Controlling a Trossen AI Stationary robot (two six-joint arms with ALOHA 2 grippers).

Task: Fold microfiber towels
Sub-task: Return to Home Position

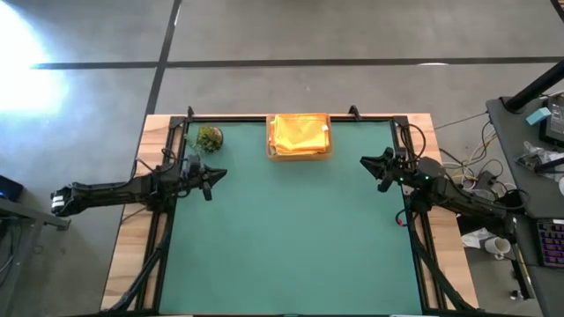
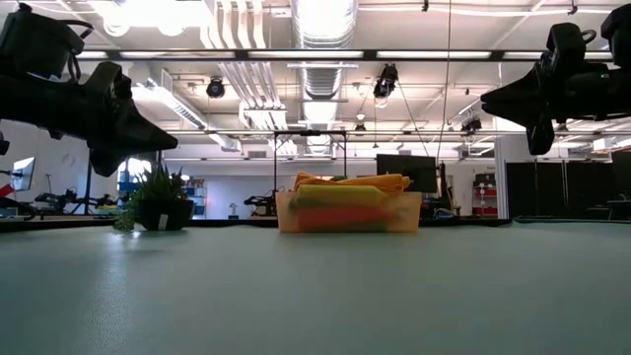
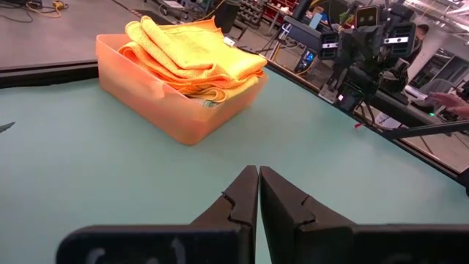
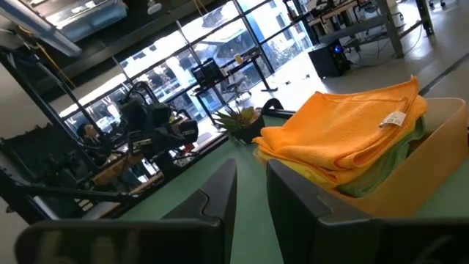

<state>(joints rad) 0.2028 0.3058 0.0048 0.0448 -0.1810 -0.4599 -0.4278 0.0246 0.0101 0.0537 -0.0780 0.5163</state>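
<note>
Your left gripper (image 3: 259,172) hovers above the surface (image 1: 291,238) with its fingers pressed together, holding nothing. Your right gripper (image 4: 251,167) hangs opposite, its fingers a narrow gap apart, also empty. The folded microfiber towels (image 1: 300,130), orange on top, sit stacked in the bin (image 1: 298,157), beyond and between both grippers, well apart from each.
</note>
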